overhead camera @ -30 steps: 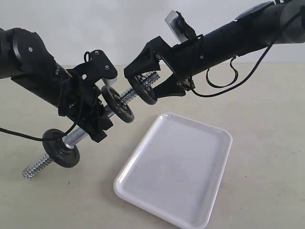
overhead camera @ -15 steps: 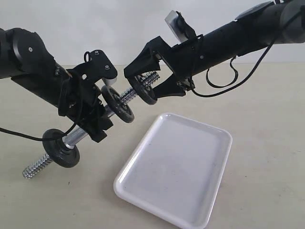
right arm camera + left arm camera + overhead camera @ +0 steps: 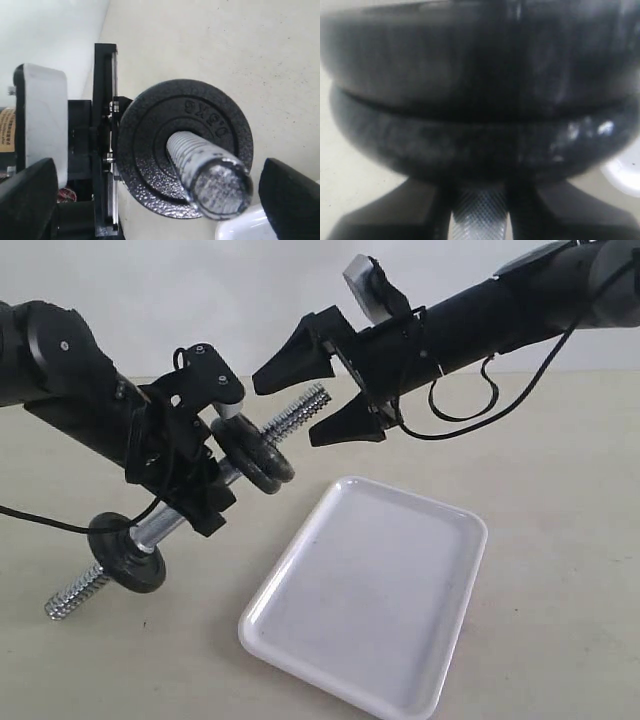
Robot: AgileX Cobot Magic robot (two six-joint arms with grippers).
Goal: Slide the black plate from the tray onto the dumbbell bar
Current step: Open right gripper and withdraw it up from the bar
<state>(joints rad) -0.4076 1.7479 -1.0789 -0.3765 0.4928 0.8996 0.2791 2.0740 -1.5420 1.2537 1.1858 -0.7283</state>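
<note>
My left gripper (image 3: 195, 480) is shut on the smooth middle of the dumbbell bar (image 3: 300, 412), which it holds tilted above the table. The black plate (image 3: 273, 460) sits on the bar's upper threaded part, pressed against a second plate (image 3: 240, 448). In the right wrist view the plate (image 3: 150, 125) faces me with the bar's threaded end (image 3: 215, 185) poking through it. My right gripper (image 3: 287, 410) is open, its fingers on either side of the bar's tip, apart from the plate. The left wrist view is filled by the plates' edges (image 3: 470, 145) above the knurled bar (image 3: 479, 220).
The white tray (image 3: 300, 570) lies on the beige table below and right of the bar, with nothing in it. A third black plate (image 3: 125, 560) sits on the bar's lower end. A black cable (image 3: 40, 522) trails from the left arm.
My right gripper has let go of the black plate. The plate has slid down against the second plate.
</note>
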